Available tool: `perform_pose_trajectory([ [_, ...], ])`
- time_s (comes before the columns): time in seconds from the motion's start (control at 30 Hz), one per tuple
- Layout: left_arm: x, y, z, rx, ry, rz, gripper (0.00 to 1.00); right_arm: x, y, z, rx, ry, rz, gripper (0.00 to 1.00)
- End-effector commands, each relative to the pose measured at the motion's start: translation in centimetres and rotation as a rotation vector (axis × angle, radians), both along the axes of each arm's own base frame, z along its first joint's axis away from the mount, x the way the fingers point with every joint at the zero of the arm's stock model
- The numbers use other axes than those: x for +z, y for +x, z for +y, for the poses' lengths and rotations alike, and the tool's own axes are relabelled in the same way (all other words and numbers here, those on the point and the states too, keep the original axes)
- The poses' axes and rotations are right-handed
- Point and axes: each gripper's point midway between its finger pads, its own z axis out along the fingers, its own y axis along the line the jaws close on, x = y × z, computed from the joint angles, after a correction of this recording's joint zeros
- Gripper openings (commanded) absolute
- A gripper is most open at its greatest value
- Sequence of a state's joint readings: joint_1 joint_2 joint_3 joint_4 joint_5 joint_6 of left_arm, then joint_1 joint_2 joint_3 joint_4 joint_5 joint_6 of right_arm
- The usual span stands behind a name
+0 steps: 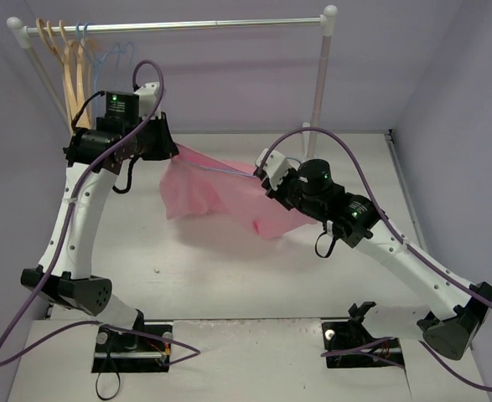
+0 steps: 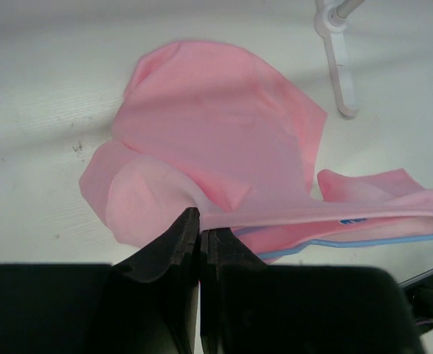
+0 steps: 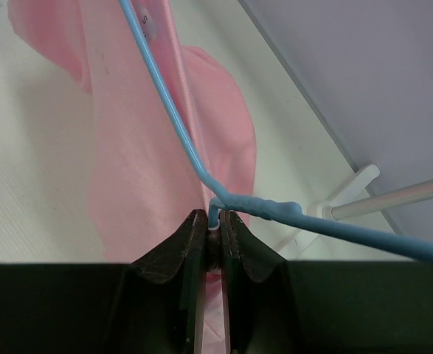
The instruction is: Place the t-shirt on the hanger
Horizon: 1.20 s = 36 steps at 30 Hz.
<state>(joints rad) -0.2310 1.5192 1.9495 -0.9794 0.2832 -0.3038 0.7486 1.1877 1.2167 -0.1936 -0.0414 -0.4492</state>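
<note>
The pink t-shirt (image 1: 216, 197) hangs lifted between my two grippers over the middle of the table, its lower part draped on the surface. My left gripper (image 1: 175, 152) is shut on a stretched edge of the t-shirt (image 2: 216, 125), pinched at the jaw tips (image 2: 200, 221). My right gripper (image 1: 263, 177) is shut on the light-blue wire hanger (image 3: 164, 96) at its twisted neck (image 3: 217, 217). One hanger arm runs into the t-shirt (image 3: 127, 162). The hanger's wire (image 2: 364, 242) shows under the taut cloth edge in the left wrist view.
A white clothes rack with a silver rail (image 1: 178, 25) stands at the back. Tan wooden hangers (image 1: 69, 67) and more light-blue wire hangers (image 1: 116, 57) hang at its left end. Its right post (image 1: 319, 79) and foot (image 2: 338, 66) stand near the shirt.
</note>
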Motion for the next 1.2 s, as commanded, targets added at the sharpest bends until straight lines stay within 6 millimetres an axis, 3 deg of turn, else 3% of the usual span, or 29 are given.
perform_pose_trajectory([
  [0.0,3.5,-1.0,0.7,-0.018,0.056,-0.115,0.0,2.4,0.9,-0.1,-0.024,-0.011,-0.068,0.0],
  [0.17,3.1,-2.5,-1.9,-0.1,0.09,-0.107,0.0,4.3,1.3,1.1,0.014,0.022,-0.12,0.0],
  [0.27,2.1,-3.0,-2.9,-0.127,0.141,-0.085,0.0,4.4,1.5,1.4,0.025,-0.016,-0.134,0.0],
  [0.47,0.7,-3.3,-4.7,-0.167,0.168,-0.047,0.0,6.7,1.4,2.6,0.056,0.041,-0.188,0.0],
  [0.6,0.7,-3.4,-6.1,-0.2,0.169,-0.046,0.0,6.8,0.9,3.9,0.13,0.049,-0.202,0.0],
  [0.83,2.6,-3.3,-7.1,-0.196,0.133,-0.072,0.0,6.6,-1.5,6.1,0.279,0.094,-0.211,0.0],
  [1.0,1.5,-3.4,-9.0,-0.204,0.092,-0.022,0.0,7.2,-1.9,6.7,0.28,0.157,-0.236,0.0],
  [1.17,0.5,-3.0,-10.4,-0.151,0.04,-0.007,0.0,10.3,-2.2,6.8,0.285,0.264,-0.325,0.0],
])
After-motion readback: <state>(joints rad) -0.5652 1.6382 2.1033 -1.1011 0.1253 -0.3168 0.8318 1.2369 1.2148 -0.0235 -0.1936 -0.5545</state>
